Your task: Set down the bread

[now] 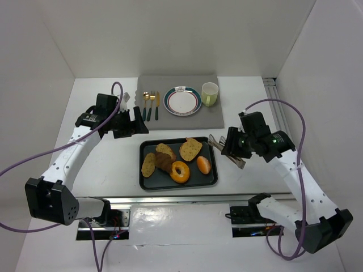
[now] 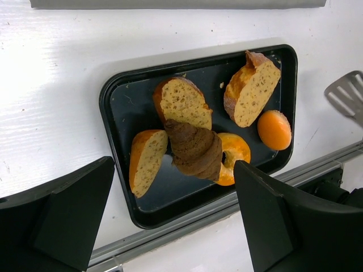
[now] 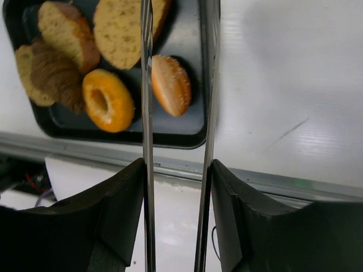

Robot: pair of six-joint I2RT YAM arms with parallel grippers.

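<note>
The tongs are clasped between the fingers of the right gripper, and their blades are spread over the right edge of the black tray. The bread is seen lying in that tray, with the bun nearest the blades. The left gripper is held agape off the tray's far left corner.

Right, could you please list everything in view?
tray: one, black, table centre
bread slices: three, tan, on tray
croissant: one, brown, on tray
bagel: one, orange, on tray
bun: one, orange, on tray
mat: one, grey, behind tray
plate: one, white, on mat
cup: one, pale green, on mat
cutlery: three, gold, on mat
tongs: one, metal, in right gripper
left gripper: one, black, open, left of tray
right gripper: one, black, gripping tongs
</note>
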